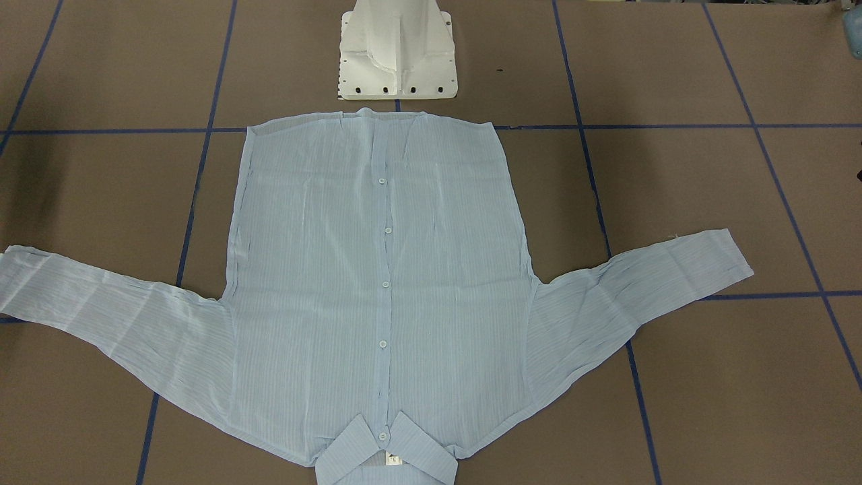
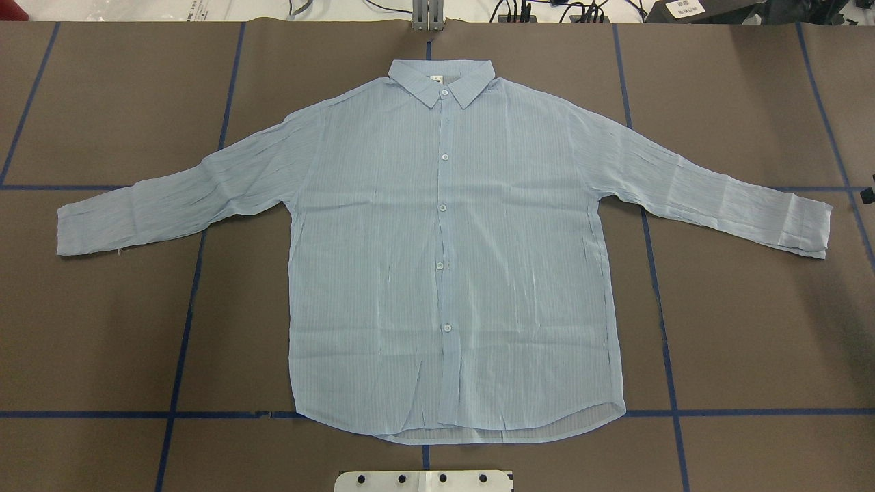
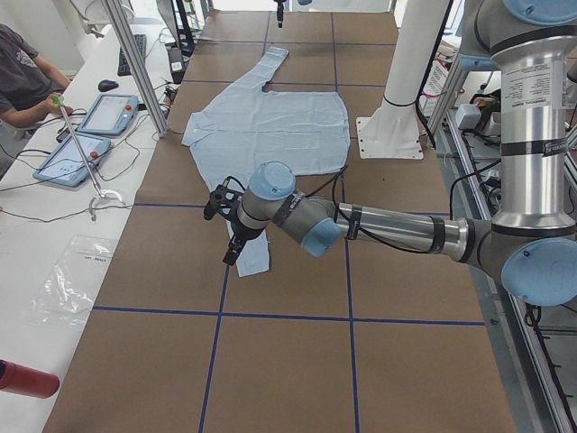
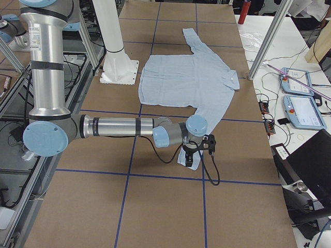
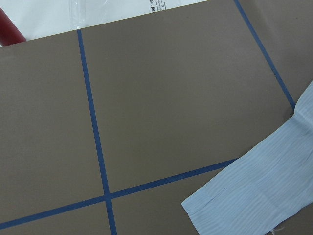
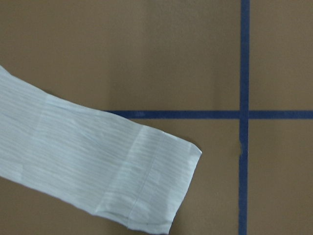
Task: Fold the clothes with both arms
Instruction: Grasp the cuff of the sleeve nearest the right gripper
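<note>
Left gripper [image 3: 233,248] open. Right gripper [image 4: 189,156] open too. Noted each over one cuff; no contact. Found shirt [image 2: 451,260] flat, front up, buttoned, centred on brown table [image 2: 752,328]. Collar toward far edge, hem just short of white pedestal base [image 2: 424,480], sleeves stretched out to both sides.

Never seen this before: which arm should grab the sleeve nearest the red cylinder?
Left. The left arm holds its end effector above that sleeve's cuff; the right arm is far off, by the other cuff.
</note>
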`<control>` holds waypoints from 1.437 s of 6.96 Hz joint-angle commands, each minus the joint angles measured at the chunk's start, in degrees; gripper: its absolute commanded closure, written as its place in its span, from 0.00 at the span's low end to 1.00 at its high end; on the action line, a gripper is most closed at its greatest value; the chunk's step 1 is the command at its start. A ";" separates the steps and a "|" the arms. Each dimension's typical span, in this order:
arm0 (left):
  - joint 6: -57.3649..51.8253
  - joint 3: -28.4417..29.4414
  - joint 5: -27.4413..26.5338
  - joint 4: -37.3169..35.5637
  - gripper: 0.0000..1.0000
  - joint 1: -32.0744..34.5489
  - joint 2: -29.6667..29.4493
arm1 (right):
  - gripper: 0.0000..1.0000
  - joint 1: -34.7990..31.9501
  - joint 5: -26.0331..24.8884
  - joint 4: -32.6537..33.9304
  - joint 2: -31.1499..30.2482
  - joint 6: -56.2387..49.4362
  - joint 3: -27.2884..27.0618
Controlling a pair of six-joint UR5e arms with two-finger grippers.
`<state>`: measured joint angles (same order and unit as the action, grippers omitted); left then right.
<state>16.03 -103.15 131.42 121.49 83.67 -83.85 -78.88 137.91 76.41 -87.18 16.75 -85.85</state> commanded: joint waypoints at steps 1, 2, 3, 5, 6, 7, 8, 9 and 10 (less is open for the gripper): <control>0.05 -0.21 0.07 0.06 0.00 -0.09 0.09 | 0.02 1.70 -1.41 -1.26 7.44 -0.06 8.39; 0.05 -0.30 0.07 0.06 0.00 0.00 0.17 | 0.08 2.85 -1.41 -2.22 7.46 -0.32 9.03; 0.05 -0.30 -0.02 0.06 0.00 -0.09 0.17 | 0.10 5.90 -3.24 -7.80 7.64 -0.41 12.60; 0.14 -0.30 -0.02 0.14 0.00 -0.09 0.17 | 0.15 7.25 -5.53 -13.83 9.04 -0.67 17.55; 0.14 -0.30 -0.02 0.15 0.00 -0.09 0.09 | 0.15 8.03 -8.68 -13.83 9.74 -0.84 17.91; 0.14 -0.12 -0.11 0.15 0.00 -0.09 0.00 | 0.17 8.13 -9.32 -13.92 9.84 -1.46 19.48; 0.14 -0.21 -0.20 0.15 0.00 -0.17 -0.09 | 0.20 8.13 -8.98 -13.92 9.66 -2.77 19.93; 0.14 -0.38 -0.11 0.15 0.00 -0.09 -0.09 | 0.22 8.13 -8.89 -13.83 9.66 -2.78 20.63; 0.14 -0.65 -0.11 0.23 0.00 -0.09 -0.09 | 0.23 8.13 -8.62 -13.83 9.49 -2.61 20.81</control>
<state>16.17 -103.54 131.29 121.66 83.56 -83.92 -70.78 129.08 62.56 -77.55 14.19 -65.51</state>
